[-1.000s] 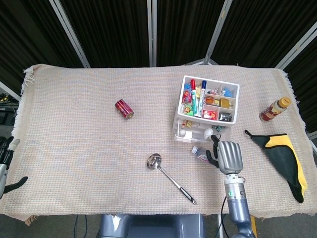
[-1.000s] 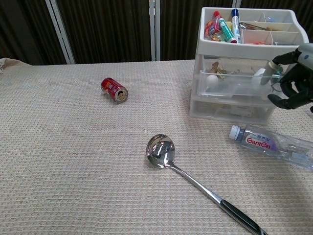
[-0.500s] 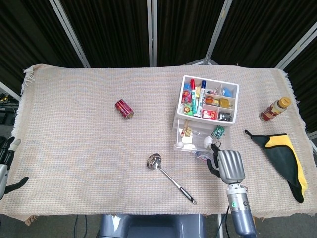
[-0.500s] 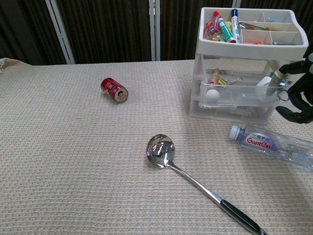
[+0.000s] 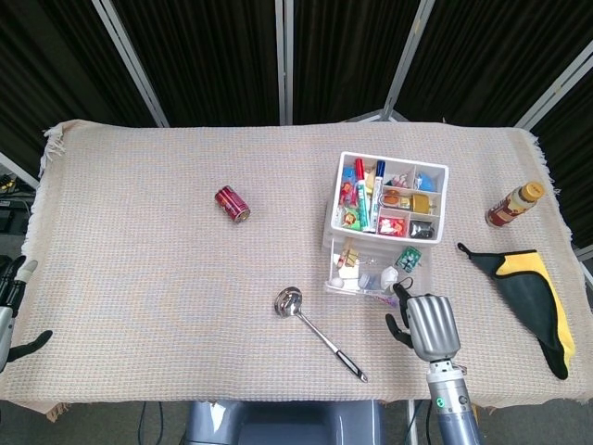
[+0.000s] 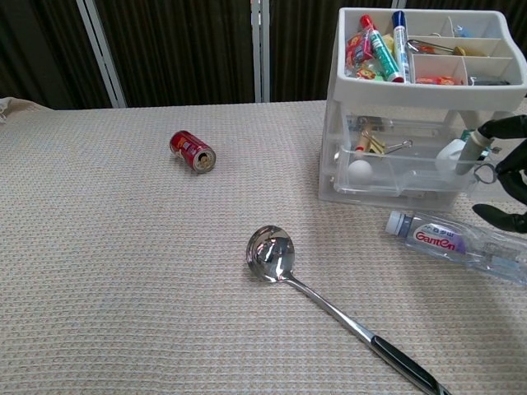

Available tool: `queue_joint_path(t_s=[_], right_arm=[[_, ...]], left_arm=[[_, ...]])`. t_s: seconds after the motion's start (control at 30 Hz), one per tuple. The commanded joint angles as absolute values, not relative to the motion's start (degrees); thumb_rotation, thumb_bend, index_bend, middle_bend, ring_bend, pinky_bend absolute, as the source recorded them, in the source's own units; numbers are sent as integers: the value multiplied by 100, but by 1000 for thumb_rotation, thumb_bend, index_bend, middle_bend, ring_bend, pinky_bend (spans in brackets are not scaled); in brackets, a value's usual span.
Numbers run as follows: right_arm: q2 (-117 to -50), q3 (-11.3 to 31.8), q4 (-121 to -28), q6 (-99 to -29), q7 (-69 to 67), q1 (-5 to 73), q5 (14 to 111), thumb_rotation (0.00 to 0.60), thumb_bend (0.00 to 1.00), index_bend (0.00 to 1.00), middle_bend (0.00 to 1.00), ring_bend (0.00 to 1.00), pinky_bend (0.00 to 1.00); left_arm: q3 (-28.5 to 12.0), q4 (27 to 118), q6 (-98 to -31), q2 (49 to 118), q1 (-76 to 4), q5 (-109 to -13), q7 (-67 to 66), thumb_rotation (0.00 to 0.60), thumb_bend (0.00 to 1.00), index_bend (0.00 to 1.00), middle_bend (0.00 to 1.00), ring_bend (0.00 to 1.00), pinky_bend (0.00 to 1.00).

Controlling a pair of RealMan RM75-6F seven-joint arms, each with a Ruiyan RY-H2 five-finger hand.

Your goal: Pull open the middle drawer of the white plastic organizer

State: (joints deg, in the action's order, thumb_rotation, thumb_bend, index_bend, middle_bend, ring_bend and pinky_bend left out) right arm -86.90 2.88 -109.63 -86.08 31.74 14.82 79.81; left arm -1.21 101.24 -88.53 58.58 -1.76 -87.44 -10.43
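On the cloth-covered table [image 5: 139, 278], my right hand [image 5: 424, 320] hooks the drawer [image 6: 403, 169]; I'd pull straight toward me, steadily, keeping the organizer [image 5: 384, 199] from tipping.

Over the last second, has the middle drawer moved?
Yes. The middle drawer has slid out toward the robot, away from the organizer, nearer the ladle.

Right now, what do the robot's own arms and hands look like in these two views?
The right hand has a silver-grey metal back, black fingers and a silver cylindrical wrist carrying a small green mark, on a grey-blue forearm. The left hand, at the frame edge, shows black fingers, one with a pale tip; little else of it is visible.
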Motion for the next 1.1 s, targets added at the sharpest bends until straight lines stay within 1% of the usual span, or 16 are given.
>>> queue_joint_path(t_s=[0.03,0.1,0.3,0.53,0.63,0.7,0.87,0.97,1.0,1.1], right_arm=[[-8698,289,-10969,-8588,3155,1475,7994,600,217,383,783,835,702],[-8697,286,-10982,-8570,3140,1470,8007,600,198,326,783,834,702],[-8699,237,-11011,-8572,3167,1437,8133,600,158,219,783,834,703],[-8648,191,-11181,-8676,3346,1394,8435,600,145,216,785,835,703],[-8597,244,-11402,-8740,3507,1400,8582,600,109,229,800,846,703],[-8552,355,-11597,-8775,3695,1435,8649,600,71,255,824,866,704],[-8509,834,-11944,-8724,4353,1633,8503,600,43,282,881,912,705],[-8493,1187,-12058,-8549,4716,1819,8091,600,42,322,904,931,705],[-8487,1244,-12080,-8511,4764,1850,7996,600,43,340,911,937,706],[-8380,1665,-12185,-8171,5027,2107,7138,600,46,366,934,956,709]], left_arm=[[-125,10127,-8848,5860,-179,-8734,-1054,600,52,0,0,0,0],[-129,10131,-8852,5860,-178,-8728,-1058,600,51,0,0,0,0],[-134,10134,-8857,5857,-174,-8720,-1043,600,51,0,0,0,0],[-141,10134,-8871,5851,-170,-8719,-1032,600,52,0,0,0,0],[-142,10135,-8868,5850,-170,-8715,-1036,600,51,0,0,0,0],[-142,10139,-8876,5849,-168,-8722,-1037,600,52,0,0,0,0],[-143,10148,-8907,5847,-154,-8735,-1031,600,51,0,0,0,0],[-151,10144,-8935,5847,-145,-8740,-1019,600,52,0,0,0,0],[-152,10143,-8940,5848,-143,-8742,-1016,600,52,0,0,0,0],[-161,10133,-8959,5848,-138,-8741,-995,600,52,0,0,0,0]])
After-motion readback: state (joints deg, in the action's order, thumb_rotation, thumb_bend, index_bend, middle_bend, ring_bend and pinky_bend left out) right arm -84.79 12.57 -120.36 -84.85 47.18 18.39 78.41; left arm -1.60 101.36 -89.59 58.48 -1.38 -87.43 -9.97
